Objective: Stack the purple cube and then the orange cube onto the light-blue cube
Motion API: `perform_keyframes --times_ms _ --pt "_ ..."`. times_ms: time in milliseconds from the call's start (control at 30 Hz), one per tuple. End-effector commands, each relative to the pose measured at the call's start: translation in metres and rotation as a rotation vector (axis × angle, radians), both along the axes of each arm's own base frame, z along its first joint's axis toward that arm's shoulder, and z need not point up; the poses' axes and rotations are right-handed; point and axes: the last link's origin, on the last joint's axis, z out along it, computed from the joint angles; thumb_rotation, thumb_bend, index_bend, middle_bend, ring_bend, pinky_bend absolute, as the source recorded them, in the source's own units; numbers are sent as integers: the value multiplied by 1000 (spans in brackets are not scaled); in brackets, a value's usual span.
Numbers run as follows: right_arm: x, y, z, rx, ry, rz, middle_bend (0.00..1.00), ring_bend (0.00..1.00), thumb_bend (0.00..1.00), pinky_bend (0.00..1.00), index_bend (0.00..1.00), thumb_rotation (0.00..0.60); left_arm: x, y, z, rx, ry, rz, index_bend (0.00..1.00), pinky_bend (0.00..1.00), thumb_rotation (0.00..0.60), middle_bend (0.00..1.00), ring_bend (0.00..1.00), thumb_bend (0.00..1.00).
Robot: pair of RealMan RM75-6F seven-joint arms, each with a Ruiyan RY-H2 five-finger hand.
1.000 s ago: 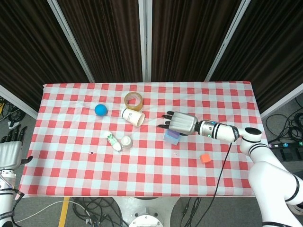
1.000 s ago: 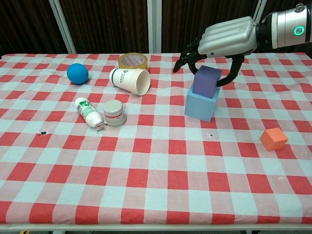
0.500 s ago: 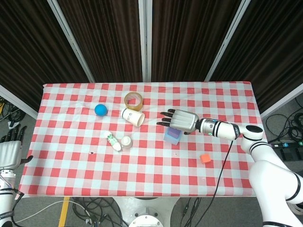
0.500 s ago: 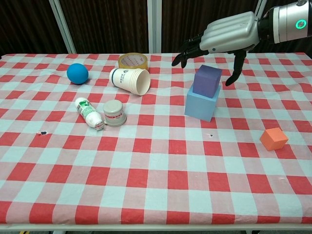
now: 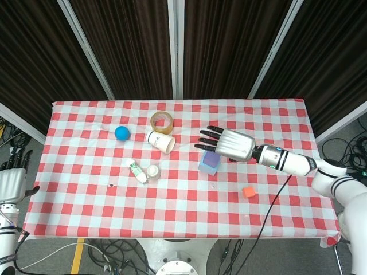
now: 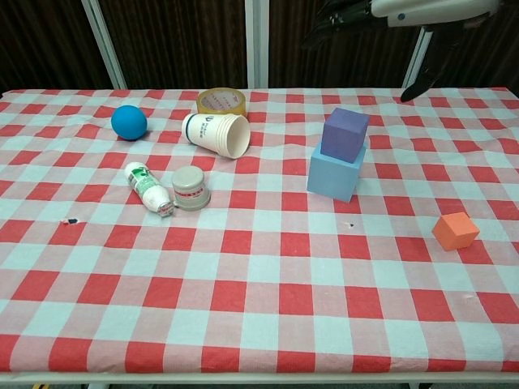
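Checkered red-and-white cloth over the counter (image 6: 243, 324). Right robot hand (image 5: 229, 144) at frame centre-right in the head view, above the stack, fingers spread, holding nothing. Left robot hand (image 5: 11, 177) at far left edge, fingers apart. Light-blue cube (image 6: 336, 172) centre-right, matte purple cube (image 6: 345, 134) tilted on top. Paper cup (image 6: 217, 134) on its side, printing unreadable. Orange cube (image 6: 455, 230) lower right, well apart.

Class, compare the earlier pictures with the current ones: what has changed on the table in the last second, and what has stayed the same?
The right hand let go of the purple cube, opened, and rose clear above it. The purple cube stayed on the light-blue cube; the orange cube, paper cup, blue ball and left hand did not move.
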Motion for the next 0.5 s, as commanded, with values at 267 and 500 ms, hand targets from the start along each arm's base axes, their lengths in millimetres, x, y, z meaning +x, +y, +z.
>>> perform_keyframes --times_ms 267,500 --pt "-51 91 41 -337 -29 -465 286 117 31 174 90 600 2 0 -2 -12 -27 -24 134 248 600 139 127 106" --pt "-77 121 17 -335 94 -627 326 140 41 190 90 600 2 -7 1 -11 -53 -50 134 250 600 139 127 106"
